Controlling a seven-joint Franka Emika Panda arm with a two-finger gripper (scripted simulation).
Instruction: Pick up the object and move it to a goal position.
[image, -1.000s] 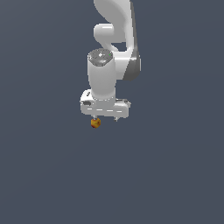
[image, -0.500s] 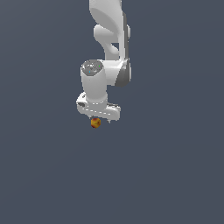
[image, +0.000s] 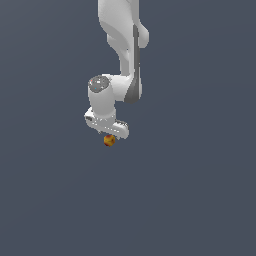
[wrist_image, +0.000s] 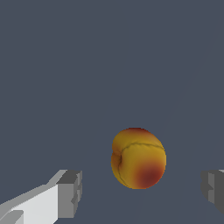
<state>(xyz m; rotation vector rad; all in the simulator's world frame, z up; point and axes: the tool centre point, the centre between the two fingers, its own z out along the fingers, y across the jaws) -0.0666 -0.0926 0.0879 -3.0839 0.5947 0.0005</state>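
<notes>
Since the earlier frames we see the arm (image: 122, 55) has swung toward the exterior view's left, the gripper (image: 107, 134) shifting with it, while the peach (image: 109, 140) sits in much the same spot just beneath. The peach is small and round, smooth orange-yellow with red patches and a faint creased seam. In the wrist view it lies between the fingers (wrist_image: 70, 192), which are blocky, grey-padded and matte white, and spread wide with clear gaps on both sides of the peach (wrist_image: 138, 158). The gripper is released, grasping nothing. The ground (image: 200, 200) is flat, plain slate grey.
</notes>
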